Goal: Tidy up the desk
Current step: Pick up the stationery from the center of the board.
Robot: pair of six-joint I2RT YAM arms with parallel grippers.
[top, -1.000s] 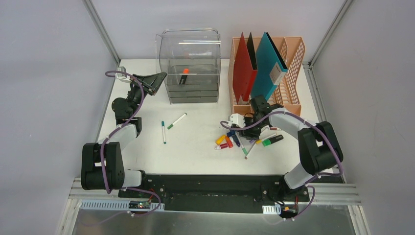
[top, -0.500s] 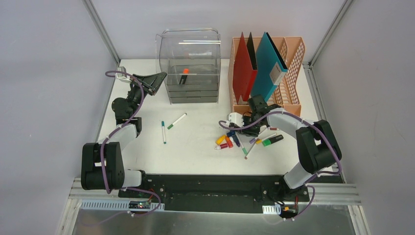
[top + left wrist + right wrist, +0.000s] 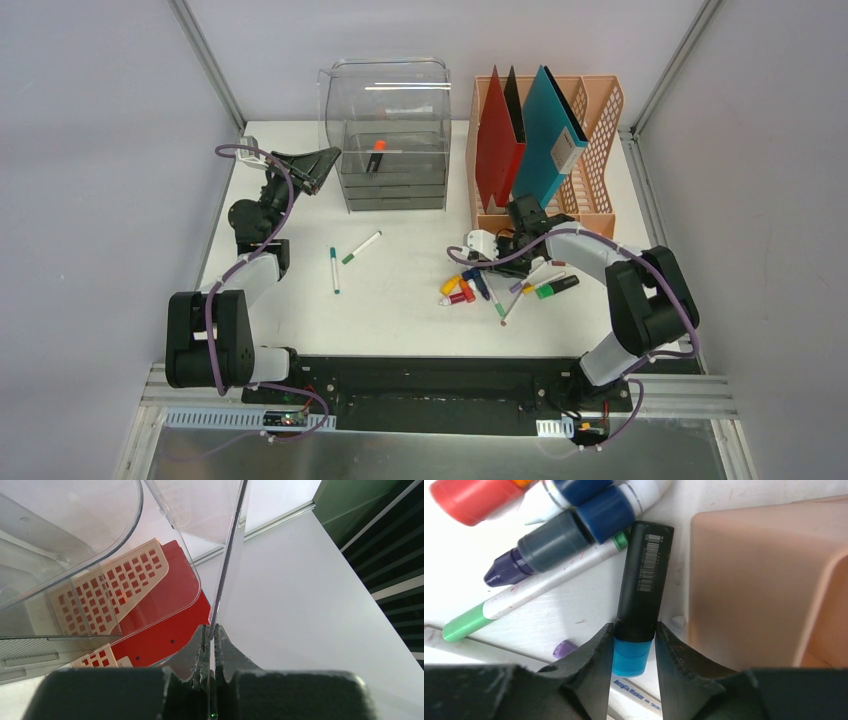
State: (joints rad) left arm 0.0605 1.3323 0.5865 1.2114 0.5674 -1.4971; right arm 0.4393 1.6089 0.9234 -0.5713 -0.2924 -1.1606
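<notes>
The white desk (image 3: 400, 310) carries a heap of loose markers (image 3: 470, 288) right of centre. My right gripper (image 3: 512, 240) is low at the heap's far edge, just in front of the peach file rack (image 3: 596, 110). In the right wrist view its gripper (image 3: 635, 630) has its fingertips either side of a black marker with a blue cap (image 3: 644, 575) that lies on the desk. My left gripper (image 3: 318, 165) is at the back left, shut on a thin clear plastic edge (image 3: 227, 565) of the clear drawer box (image 3: 390, 140); its gripper (image 3: 211, 630) pinches that sheet.
Two green-tipped pens (image 3: 360, 247) (image 3: 334, 270) lie apart on the desk's left middle. The file rack holds a red folder (image 3: 497, 140) and a teal folder (image 3: 545, 140). The rack's corner (image 3: 764, 570) is right beside the black marker. An orange-capped item (image 3: 379, 146) sits in a drawer.
My right gripper's jaws have narrowed around the black marker, and the wrist has edged slightly toward the rack. The left arm has not moved.
</notes>
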